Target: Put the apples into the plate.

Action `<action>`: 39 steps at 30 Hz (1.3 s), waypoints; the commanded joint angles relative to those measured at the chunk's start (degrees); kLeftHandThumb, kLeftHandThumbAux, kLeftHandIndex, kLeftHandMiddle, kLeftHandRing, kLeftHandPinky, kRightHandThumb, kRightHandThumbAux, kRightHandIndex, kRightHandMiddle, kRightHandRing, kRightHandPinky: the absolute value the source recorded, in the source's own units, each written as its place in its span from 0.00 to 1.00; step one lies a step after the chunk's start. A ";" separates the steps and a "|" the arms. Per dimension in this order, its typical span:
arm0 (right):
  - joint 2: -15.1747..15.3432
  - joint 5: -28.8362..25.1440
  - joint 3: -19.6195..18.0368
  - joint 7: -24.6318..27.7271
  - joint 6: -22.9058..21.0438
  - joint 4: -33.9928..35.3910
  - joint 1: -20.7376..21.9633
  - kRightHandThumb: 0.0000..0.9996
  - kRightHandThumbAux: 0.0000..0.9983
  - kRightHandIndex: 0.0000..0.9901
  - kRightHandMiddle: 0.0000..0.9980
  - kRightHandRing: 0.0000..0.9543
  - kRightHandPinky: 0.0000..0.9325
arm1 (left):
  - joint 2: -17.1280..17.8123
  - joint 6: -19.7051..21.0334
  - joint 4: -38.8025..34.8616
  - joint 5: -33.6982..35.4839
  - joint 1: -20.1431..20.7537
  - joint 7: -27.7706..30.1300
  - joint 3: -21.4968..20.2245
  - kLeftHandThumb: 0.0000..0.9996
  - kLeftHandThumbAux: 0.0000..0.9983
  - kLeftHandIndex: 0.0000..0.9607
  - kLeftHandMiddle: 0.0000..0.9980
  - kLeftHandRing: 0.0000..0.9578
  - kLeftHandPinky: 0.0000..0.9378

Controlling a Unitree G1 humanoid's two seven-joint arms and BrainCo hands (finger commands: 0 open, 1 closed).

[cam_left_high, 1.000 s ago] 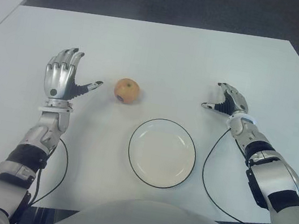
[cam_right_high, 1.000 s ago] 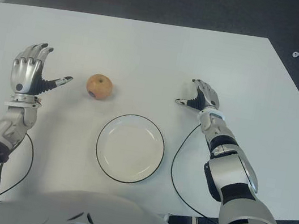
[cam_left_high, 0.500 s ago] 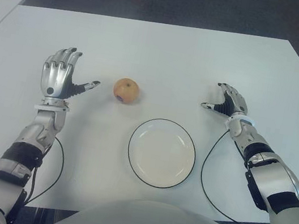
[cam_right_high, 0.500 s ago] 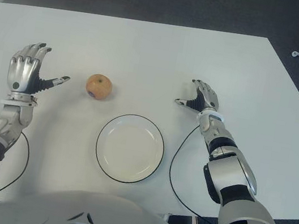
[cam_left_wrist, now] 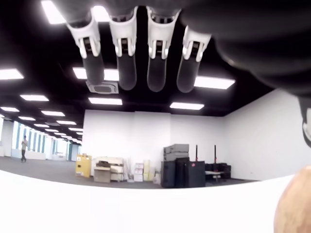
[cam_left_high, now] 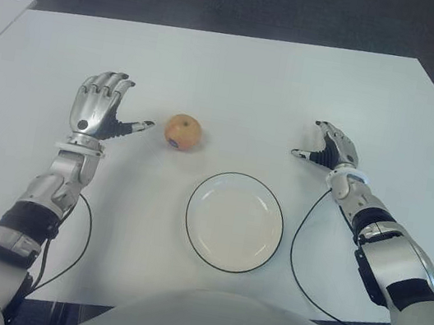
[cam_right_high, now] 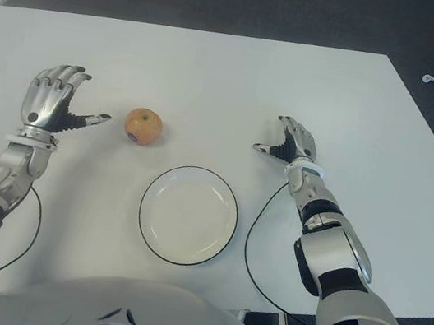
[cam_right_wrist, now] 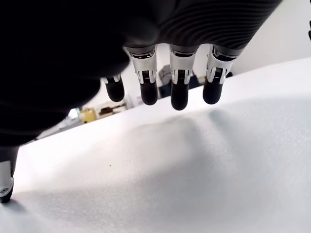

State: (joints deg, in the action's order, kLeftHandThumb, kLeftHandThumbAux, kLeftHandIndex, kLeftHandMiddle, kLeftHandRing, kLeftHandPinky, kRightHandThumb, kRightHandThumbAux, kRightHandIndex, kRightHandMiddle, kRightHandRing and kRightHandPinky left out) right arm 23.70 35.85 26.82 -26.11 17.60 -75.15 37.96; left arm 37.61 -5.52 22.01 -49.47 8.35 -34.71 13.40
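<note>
The empty plate [cam_left_high: 234, 222] lies low in the frame's middle on the white desk [cam_left_high: 240, 75]. Above it to the left sits the apple [cam_left_high: 182, 132], probably firm, smooth and round, best cupped around its sides. The left hand [cam_left_high: 101, 110], fingers released, is just beside it; the right hand [cam_left_high: 332, 147], also released, shows at the right. Only the left wrist view shows the apple's edge near the palm.

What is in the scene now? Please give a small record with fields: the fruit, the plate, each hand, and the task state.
apple: one apple on the white table, apart from the plate, on its far left side
plate: white with a dark rim, nothing in it
left hand: left hand open, beside the apple on its left, thumb toward it, not touching
right hand: right hand open, right of the plate, holding nothing
task state: apple not yet grasped
</note>
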 commanded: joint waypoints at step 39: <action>-3.86 2.25 4.80 -1.60 1.01 -2.17 -9.78 0.31 0.54 0.02 0.13 0.12 0.00 | -3.70 -6.12 4.93 1.06 9.93 16.08 8.58 0.31 0.30 0.18 0.17 0.16 0.22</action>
State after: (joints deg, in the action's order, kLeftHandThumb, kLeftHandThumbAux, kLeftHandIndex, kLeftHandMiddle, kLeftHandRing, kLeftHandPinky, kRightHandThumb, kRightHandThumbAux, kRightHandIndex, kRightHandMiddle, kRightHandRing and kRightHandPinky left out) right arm 23.63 35.16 28.52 -31.59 20.33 -74.15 35.03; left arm 34.92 -11.01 25.38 -48.69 17.03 -20.22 21.15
